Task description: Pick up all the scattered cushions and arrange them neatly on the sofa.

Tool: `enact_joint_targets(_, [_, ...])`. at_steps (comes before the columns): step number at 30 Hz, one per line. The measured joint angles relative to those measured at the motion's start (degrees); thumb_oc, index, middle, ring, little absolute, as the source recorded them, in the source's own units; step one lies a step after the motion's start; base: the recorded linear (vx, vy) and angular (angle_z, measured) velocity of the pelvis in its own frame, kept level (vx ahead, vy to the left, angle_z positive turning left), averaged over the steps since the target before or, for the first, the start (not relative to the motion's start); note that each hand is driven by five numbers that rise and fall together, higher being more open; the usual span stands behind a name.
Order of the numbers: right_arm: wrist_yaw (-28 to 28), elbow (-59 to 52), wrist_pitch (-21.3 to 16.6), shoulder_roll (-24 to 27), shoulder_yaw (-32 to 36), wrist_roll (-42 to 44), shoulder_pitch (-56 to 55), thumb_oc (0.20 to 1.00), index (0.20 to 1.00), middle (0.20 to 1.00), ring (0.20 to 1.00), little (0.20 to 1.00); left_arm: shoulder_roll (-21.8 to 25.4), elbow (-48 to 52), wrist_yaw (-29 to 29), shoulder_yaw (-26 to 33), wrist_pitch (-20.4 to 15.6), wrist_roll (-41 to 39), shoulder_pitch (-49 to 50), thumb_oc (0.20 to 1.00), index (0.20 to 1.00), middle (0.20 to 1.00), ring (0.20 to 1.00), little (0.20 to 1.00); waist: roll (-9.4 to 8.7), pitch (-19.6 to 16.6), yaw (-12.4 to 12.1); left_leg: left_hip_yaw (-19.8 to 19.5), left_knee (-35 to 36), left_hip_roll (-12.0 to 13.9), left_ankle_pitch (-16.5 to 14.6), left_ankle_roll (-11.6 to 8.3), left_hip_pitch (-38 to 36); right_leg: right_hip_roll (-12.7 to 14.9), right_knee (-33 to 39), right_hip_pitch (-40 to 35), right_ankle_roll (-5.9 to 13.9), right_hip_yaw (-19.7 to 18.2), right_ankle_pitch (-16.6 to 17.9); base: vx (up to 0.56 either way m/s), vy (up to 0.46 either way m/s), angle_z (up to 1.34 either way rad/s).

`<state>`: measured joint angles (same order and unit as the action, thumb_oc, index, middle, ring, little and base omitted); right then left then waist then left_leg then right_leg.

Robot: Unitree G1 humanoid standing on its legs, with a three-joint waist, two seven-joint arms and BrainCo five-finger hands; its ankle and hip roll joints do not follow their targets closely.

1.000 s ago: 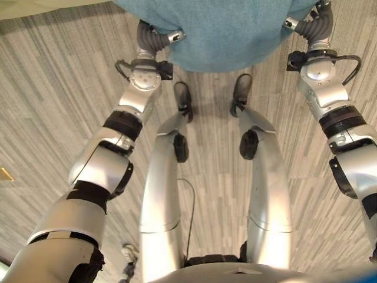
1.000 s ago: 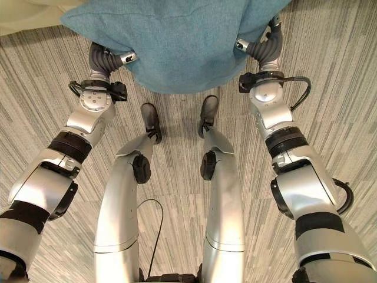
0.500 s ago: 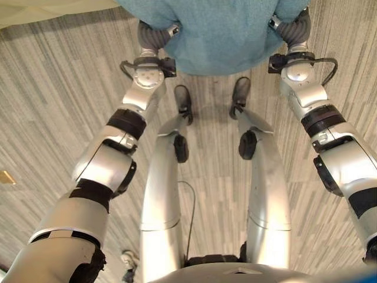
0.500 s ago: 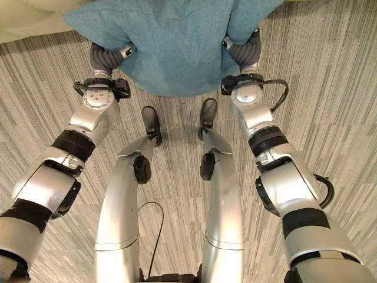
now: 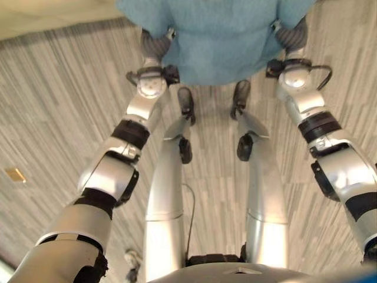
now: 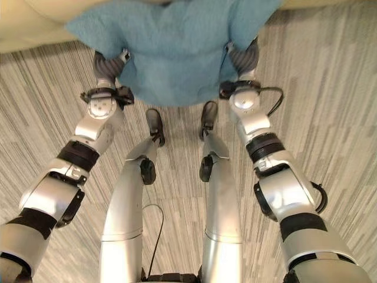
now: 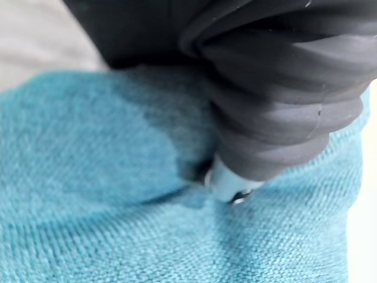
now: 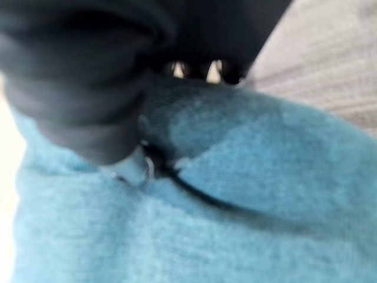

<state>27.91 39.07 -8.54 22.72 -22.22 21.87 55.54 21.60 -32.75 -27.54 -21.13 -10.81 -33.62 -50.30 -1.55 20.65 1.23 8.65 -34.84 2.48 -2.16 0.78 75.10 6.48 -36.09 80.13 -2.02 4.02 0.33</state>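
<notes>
A teal cushion (image 5: 224, 35) hangs in front of me above the striped floor, held between my two hands. My left hand (image 5: 154, 42) presses against its left side and my right hand (image 5: 291, 36) against its right side; both dark ribbed covers sink into the fabric's edge. Up close, the left wrist view has the left hand (image 7: 277, 88) pushed into the teal cushion (image 7: 118, 206). The right hand (image 8: 76, 88) is likewise dug into the cushion (image 8: 235, 206). The cream sofa (image 6: 35, 23) lies just beyond the cushion's far edge.
Grey striped carpet floor (image 5: 53, 118) spreads out to both sides. A small tan object (image 5: 15, 174) lies on the floor at far left. The sofa's cream edge (image 5: 53, 12) runs along the far side.
My right arm has closed inward against the cushion's side. The cushion has gone a little higher, and more of the cream sofa shows beyond it.
</notes>
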Motion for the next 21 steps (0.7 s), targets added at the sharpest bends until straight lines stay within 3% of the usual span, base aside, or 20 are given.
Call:
enact_joint_targets(1, [-0.02, -2.69, -0.87, -0.03, 1.48, -1.12, -4.79, 0.200, 0.200, 0.200, 0.200, 0.200, -0.73, 3.19, 0.05, 0.82, -0.70, 1.44, 4.54, 0.200, 0.200, 0.200, 0.200, 0.200, 0.21, -3.94, -0.35, -0.19, 0.89, -0.13, -0.07, 0.09, 0.17, -0.01, 0.55, 0.22, 0.52, 0.06, -0.25, -0.05, -0.016, 0.06])
enact_joint_targets(2, [-0.12, -6.40, -0.92, -0.04, 3.56, -2.31, -8.43, 0.200, 0.200, 0.200, 0.200, 0.200, -1.23, 7.12, 0.09, 2.01, -0.78, 2.78, 8.16, 0.200, 0.200, 0.200, 0.200, 0.200, 0.41, -4.34, -0.56, -0.34, 1.48, -0.22, 0.27, 0.17, -1.62, -0.02, 1.13, -1.76, 0.62, 0.26, -0.22, -0.04, -0.024, 0.01])
enact_joint_targets(6, [-0.80, -13.07, -1.05, -2.30, 7.43, -5.07, -17.16, 0.200, 0.200, 0.200, 0.200, 0.200, -3.21, 11.21, 1.23, 3.61, -1.27, 6.21, 14.89, 0.200, 0.200, 0.200, 0.200, 0.200, 0.57, -4.43, -0.36, -1.86, 5.27, -0.66, 0.23, -0.07, -10.82, 0.23, 4.71, -11.79, 1.24, 2.26, -0.88, -0.03, -0.038, 0.07])
enact_joint_targets(7, [-1.20, -17.02, -1.23, -2.45, 8.02, -5.83, -21.43, 0.200, 0.200, 0.200, 0.200, 0.200, -3.32, 13.35, 2.27, 3.80, -1.28, 6.29, 18.51, 0.200, 0.200, 0.200, 0.200, 0.200, 0.55, -4.42, -0.36, -2.19, 7.25, -1.03, 0.89, -0.31, -14.99, 0.46, 6.18, -15.92, 0.53, 2.95, -0.27, -0.02, -0.056, 0.13])
enact_joint_targets(11, [-4.24, -20.43, -2.25, -5.76, 8.21, -7.56, -33.32, 0.200, 0.200, 0.200, 0.200, 0.200, -5.58, 17.32, 4.79, 5.49, -2.32, 7.43, 31.23, 0.200, 0.200, 0.200, 0.200, 0.200, 0.45, -4.41, 0.57, -3.49, 17.49, -1.62, 2.14, -1.17, -33.91, 0.16, 13.78, -34.15, 1.59, 4.86, -1.44, 0.06, -0.052, 0.09])
enact_joint_targets(15, [-6.83, -22.30, -2.26, -5.45, 7.68, -9.16, -38.85, 0.200, 0.200, 0.200, 0.200, 0.200, -5.01, 18.57, 7.32, 5.44, -2.79, 7.39, 37.26, 0.200, 0.200, 0.200, 0.200, 0.200, 0.50, -4.54, 0.97, -4.53, 23.19, -1.47, 3.01, -1.52, -45.08, -0.51, 17.83, -45.22, 1.96, 6.28, -1.68, 0.07, -0.034, 0.06])
enact_joint_targets(17, [-7.81, -22.49, -2.24, -4.39, 7.56, -10.69, -40.19, 0.200, 0.200, 0.200, 0.200, 0.200, -5.12, 18.56, 8.61, 5.46, -2.89, 7.42, 39.27, 0.200, 0.200, 0.200, 0.200, 0.200, 0.34, -6.31, 0.99, -4.57, 24.82, -1.40, 3.16, -1.46, -48.03, -0.72, 18.74, -47.76, 2.15, 6.51, -1.84, 0.16, -0.054, 0.03])
enact_joint_targets(21, [-11.28, -25.29, -1.81, -3.79, 7.98, -14.32, -46.81, 0.200, 0.200, 0.200, 0.200, 0.200, -5.11, 18.65, 11.24, 5.96, -2.76, 8.03, 46.21, 0.200, 0.200, 0.200, 0.200, 0.200, 0.62, -6.86, 0.98, -4.63, 32.77, -0.19, 4.30, -2.21, -63.36, -2.82, 28.01, -64.04, 2.24, 7.93, -0.62, 0.18, -0.064, 0.03])
